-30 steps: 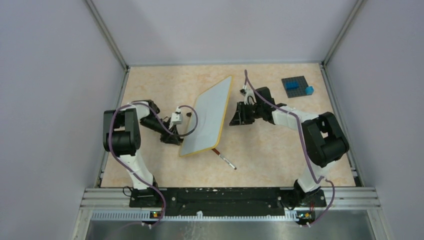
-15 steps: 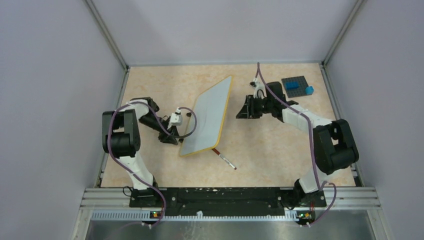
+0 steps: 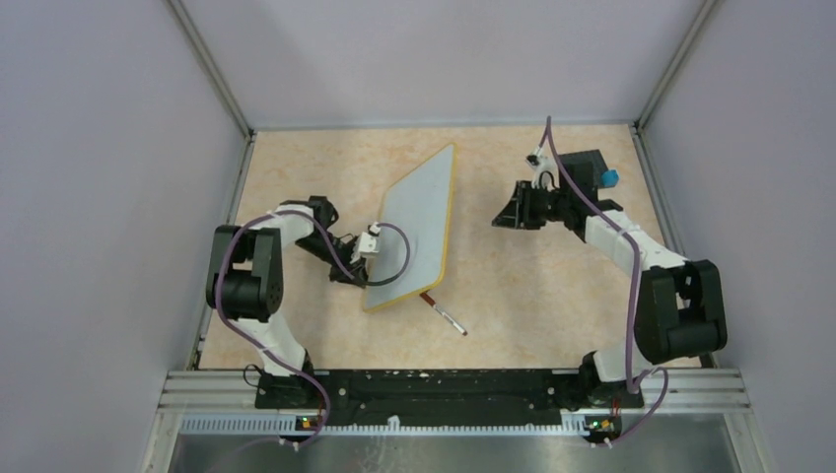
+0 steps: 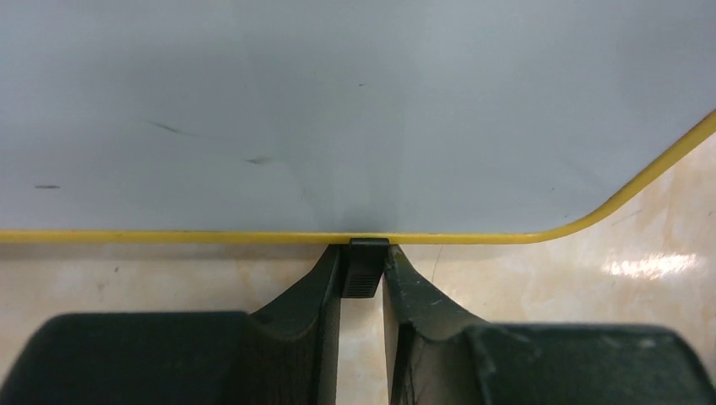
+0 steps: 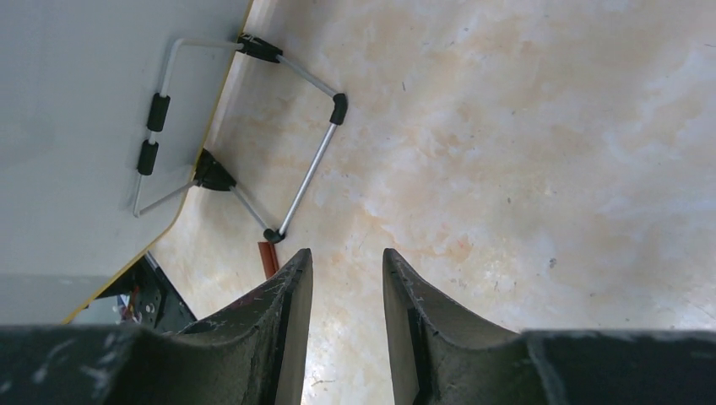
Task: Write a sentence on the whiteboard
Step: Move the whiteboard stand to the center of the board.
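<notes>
L gripper (image 4: 363, 283) pinched whiteboard (image 3: 414, 232) by black foot (image 4: 368, 250) at yellow rim. Board stood tilted mid-table (image 3: 522, 286). R gripper (image 5: 344, 261) fingers slightly apart, empty, right of board. Marker (image 3: 446, 315) lay at board's near corner.

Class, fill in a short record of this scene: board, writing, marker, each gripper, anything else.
whiteboard: tilted on its wire stand, mid-table
writing: none visible on the face shown, only faint smudges
marker: lying on the table by the board's near corner, unheld
left gripper: shut on the black foot at the board's rim
right gripper: open, empty, on the board's stand side, apart from it
far right: blue brick on a dark studded plate, partly hidden by the right arm
</notes>
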Action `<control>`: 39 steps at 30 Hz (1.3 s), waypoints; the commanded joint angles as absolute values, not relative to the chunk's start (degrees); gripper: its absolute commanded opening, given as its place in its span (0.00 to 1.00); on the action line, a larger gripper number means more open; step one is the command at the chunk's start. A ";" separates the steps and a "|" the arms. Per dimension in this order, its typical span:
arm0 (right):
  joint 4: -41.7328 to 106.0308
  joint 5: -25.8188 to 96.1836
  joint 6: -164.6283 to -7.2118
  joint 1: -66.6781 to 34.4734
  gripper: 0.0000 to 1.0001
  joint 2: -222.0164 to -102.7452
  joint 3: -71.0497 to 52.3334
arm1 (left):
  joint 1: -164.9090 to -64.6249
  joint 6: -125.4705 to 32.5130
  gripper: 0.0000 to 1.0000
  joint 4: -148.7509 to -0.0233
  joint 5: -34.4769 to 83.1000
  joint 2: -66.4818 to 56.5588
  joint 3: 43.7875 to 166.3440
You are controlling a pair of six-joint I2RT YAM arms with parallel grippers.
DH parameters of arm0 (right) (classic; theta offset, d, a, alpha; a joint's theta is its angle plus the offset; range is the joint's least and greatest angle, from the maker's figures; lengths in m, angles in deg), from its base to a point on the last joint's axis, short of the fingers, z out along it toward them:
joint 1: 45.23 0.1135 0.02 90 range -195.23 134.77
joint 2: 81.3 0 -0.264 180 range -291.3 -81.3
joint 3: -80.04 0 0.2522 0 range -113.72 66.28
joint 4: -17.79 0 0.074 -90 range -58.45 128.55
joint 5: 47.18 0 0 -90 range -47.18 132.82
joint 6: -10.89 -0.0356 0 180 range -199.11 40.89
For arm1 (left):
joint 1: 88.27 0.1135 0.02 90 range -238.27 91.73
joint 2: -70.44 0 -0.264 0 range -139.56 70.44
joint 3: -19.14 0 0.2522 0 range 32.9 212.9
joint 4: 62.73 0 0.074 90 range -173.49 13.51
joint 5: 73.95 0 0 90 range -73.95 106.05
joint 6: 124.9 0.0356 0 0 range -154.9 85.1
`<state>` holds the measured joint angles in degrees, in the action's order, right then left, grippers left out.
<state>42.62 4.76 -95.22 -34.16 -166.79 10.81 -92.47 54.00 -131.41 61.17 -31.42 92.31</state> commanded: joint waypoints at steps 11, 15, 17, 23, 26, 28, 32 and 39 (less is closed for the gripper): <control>45.00 2.76 -93.36 -43.73 0.35 -160.28 12.73 | -104.84 6.52 0.00 -100.84 61.78 -28.55 88.51; 45.11 2.64 -93.62 -47.87 0.35 -159.62 12.67 | -109.14 -8.35 0.00 -91.87 56.59 -29.88 88.80; 45.41 2.50 -93.57 -49.60 0.35 -159.26 12.68 | -110.67 -14.76 0.00 -88.50 56.44 -31.05 89.80; 47.48 2.54 -92.40 -54.71 0.39 -157.07 12.51 | -117.15 -29.24 0.00 -80.72 53.52 -36.31 94.05; 49.36 2.48 -91.04 -57.44 0.44 -156.12 12.23 | -120.73 -33.84 0.00 -79.81 51.83 -39.42 97.65; 50.42 2.55 -90.13 -59.13 0.47 -155.34 12.14 | -122.99 -36.59 0.00 -79.87 51.09 -42.11 100.74; 52.49 2.32 -88.27 -61.54 0.50 -153.96 11.90 | -126.17 -41.51 0.21 -77.10 52.36 -46.38 104.44; 55.17 3.03 -85.32 -62.04 0.59 -152.62 11.27 | -130.02 -45.96 0.51 -70.38 53.69 -50.04 108.83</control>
